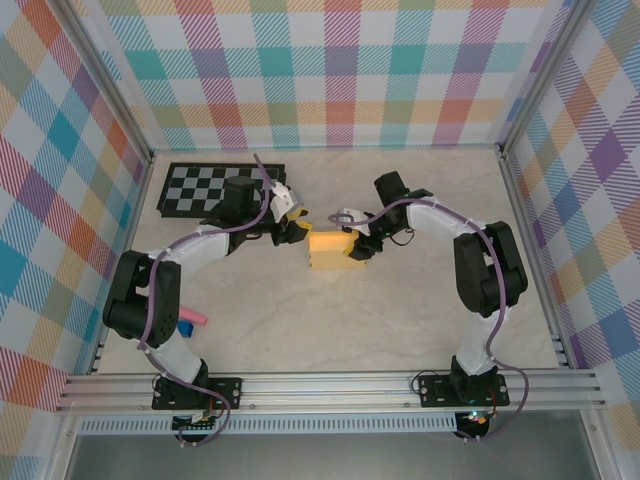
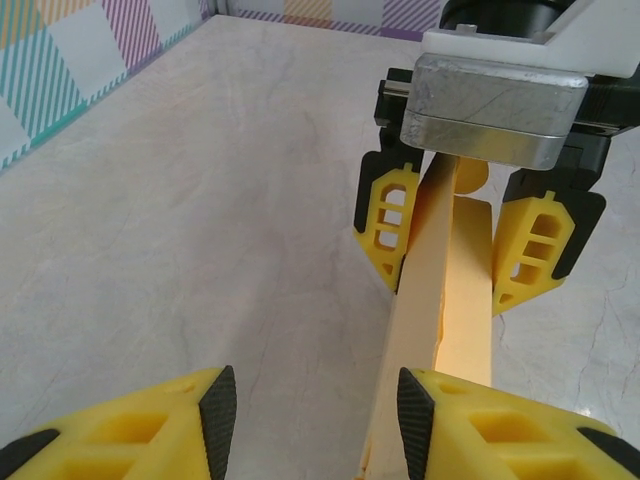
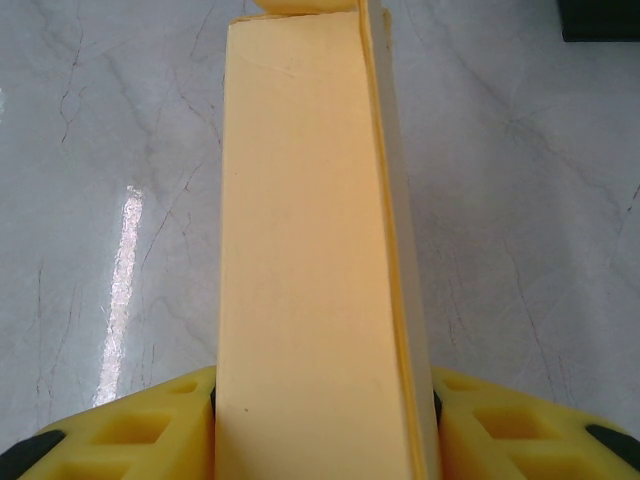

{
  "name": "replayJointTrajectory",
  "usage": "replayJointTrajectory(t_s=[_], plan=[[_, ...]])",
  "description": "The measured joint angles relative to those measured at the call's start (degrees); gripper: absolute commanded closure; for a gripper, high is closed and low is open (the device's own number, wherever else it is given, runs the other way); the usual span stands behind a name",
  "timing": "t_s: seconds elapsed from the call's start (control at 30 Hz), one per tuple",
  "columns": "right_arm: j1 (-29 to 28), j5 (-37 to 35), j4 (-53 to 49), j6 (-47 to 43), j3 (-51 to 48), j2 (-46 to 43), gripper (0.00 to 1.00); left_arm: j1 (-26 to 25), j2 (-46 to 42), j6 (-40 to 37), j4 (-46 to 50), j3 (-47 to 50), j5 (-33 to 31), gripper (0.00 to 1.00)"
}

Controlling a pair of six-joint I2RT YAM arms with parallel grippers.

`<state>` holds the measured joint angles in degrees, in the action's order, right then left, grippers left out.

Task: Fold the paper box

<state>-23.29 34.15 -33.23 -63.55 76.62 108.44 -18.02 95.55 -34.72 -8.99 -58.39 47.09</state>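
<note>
Nearer than the checkerboard (image 1: 210, 188) and to its right, the paper box (image 1: 330, 250) sits between two grippers. The right gripper (image 3: 325, 420) pinches it across its width. The left gripper (image 2: 318, 410) stands half-wide, with nothing against its pads. My worry is that the loose end slips or buckles if either arm pushes, since just one gripper truly holds. Counting outward: two arms, one pink piece (image 1: 193, 319), one blue piece (image 1: 183, 328), one paper box, one checkerboard.
</note>
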Motion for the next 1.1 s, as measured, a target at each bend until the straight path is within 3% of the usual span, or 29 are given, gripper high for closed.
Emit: replayJointTrajectory(t_s=[0.73,1.1], plan=[[-0.02,0.07,0.2,-0.02,0.0,0.07,0.52,-1.4,0.17,-8.24,8.94,1.99,0.83,0.58],[-0.07,0.24,0.15,-0.42,0.0,0.11,0.52,-1.84,-0.74,-6.08,5.44,4.7,-0.68,0.58]])
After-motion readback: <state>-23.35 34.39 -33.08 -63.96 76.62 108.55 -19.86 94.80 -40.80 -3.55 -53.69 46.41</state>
